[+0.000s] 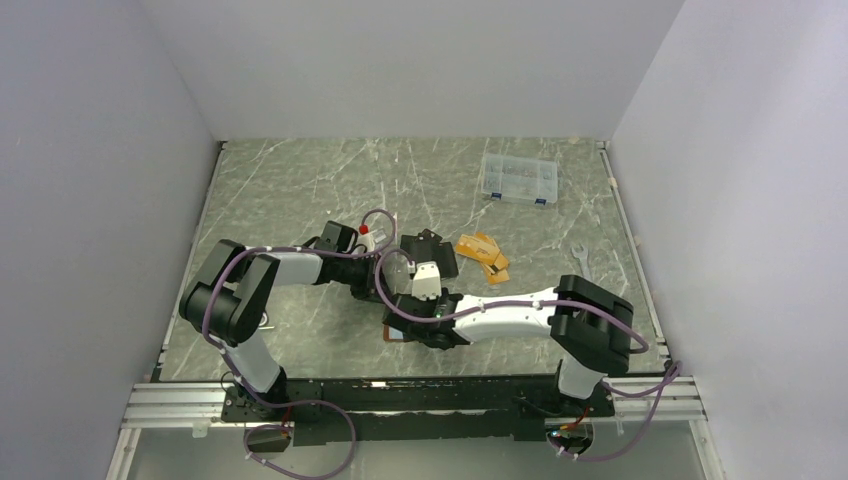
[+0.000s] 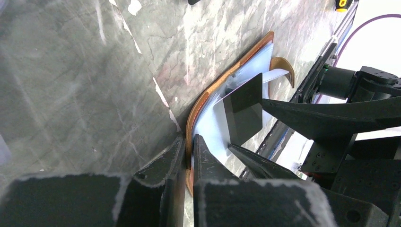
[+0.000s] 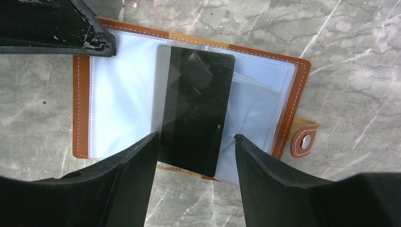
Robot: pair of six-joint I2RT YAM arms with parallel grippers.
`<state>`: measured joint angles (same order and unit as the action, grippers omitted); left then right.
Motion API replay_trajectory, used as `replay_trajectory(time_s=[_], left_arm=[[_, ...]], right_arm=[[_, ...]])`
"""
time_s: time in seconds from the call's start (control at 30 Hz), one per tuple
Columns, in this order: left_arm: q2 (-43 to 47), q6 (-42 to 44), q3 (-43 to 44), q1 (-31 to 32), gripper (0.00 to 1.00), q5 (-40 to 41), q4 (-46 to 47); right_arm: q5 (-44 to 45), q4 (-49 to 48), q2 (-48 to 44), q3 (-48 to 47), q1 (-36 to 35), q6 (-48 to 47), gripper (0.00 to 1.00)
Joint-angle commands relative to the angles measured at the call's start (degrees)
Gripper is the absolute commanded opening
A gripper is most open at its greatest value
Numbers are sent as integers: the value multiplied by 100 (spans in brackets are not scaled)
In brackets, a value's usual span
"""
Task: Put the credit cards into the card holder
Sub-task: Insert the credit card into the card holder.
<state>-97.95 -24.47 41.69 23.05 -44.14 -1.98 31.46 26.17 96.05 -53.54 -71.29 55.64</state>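
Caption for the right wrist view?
Right gripper is open around black credit card over open card holder; left gripper clamps its corner.

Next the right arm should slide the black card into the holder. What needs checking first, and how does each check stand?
1. Card holder open, lying on the table: ok.
2. Left gripper clamped on the holder's edge: ok.
3. Right gripper firmly on the black card: no; a gap shows at one finger.
4. Card's far end inside a clear pocket: cannot tell.
5. Snap tab out of the card's way: ok.
6. Orange cards waiting on the table: ok.
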Motion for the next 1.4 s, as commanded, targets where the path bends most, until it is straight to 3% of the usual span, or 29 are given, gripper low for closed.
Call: replay_trajectory(time_s=[0.0, 0.4, 0.77, 1.0, 1.37], left_arm=[[249, 158, 31, -104, 13, 162, -70], [302, 101, -46, -98, 7, 114, 61], [260, 68, -47, -78, 5, 90, 98], [263, 116, -13, -45, 7, 122, 34], [237, 127, -21, -37, 6, 111, 56]], right_arm=[[-18, 1051, 209, -116, -26, -257, 62], [-474, 4, -166, -32, -11, -830, 62], [-1082, -1432, -1270, 1264, 658, -670, 61], [-1258, -1663, -1174, 1033, 652, -1019, 60], [-1870, -2099, -2561, 1952, 1473, -1101, 52]])
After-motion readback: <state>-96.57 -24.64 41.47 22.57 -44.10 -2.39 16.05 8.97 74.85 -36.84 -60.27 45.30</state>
